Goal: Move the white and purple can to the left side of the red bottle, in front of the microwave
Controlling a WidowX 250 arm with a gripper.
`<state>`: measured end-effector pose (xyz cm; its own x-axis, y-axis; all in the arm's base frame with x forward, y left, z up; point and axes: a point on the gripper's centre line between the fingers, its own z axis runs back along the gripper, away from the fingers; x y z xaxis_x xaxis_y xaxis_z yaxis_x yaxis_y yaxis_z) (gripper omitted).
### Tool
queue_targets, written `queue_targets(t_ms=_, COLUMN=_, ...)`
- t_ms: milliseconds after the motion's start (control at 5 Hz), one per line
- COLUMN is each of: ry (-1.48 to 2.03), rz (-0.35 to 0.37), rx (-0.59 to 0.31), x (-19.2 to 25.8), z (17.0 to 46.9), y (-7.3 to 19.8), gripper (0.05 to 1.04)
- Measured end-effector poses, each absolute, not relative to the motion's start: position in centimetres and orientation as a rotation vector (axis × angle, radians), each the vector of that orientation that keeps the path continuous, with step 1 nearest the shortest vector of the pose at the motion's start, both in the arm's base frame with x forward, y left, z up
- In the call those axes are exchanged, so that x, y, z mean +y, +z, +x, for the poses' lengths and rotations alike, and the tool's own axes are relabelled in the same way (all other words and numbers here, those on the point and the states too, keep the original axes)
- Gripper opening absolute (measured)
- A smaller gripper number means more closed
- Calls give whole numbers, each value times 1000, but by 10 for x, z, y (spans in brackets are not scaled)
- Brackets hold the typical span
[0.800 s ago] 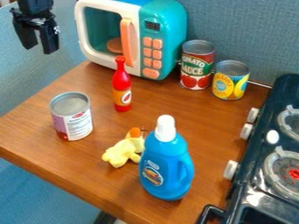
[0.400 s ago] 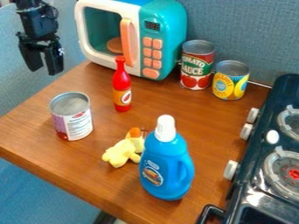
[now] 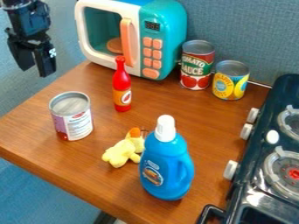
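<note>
The black gripper (image 3: 35, 69) hangs at the upper left, beside the table's left edge, pointing down. Its two fingers stand apart with nothing between them. Nearest to it on the table are a silver-topped can (image 3: 71, 116) with a purple and white label and an upright red bottle (image 3: 121, 86). A yellow plush toy (image 3: 121, 153) with an orange part lies against the left side of a blue detergent bottle (image 3: 166, 164) with a white cap, which stands upright near the front.
A teal and white toy microwave (image 3: 162, 39) stands at the back left of the wooden table (image 3: 35, 135). Right of it are a tomato sauce can (image 3: 197, 64) and a yellow-labelled can (image 3: 231, 80). A dark toy stove (image 3: 257, 153) with white knobs borders the right side.
The gripper first came down and a little right, then shifted slightly left. The things on the table have not moved.
</note>
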<state>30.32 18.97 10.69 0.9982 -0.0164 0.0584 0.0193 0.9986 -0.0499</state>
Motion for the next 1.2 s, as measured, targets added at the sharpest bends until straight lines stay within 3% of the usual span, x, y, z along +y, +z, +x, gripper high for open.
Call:
queue_targets(t_ms=200, ry=-60, rz=-11, rx=-14, x=186, z=282, y=103, gripper=1004)
queue_targets(t_ms=1000, ry=-252, rz=0, rx=93, x=145, z=221, y=99, gripper=1004)
queue_targets(t_ms=1200, ry=-249, rz=55, rx=144, x=135, z=215, y=92, gripper=1005)
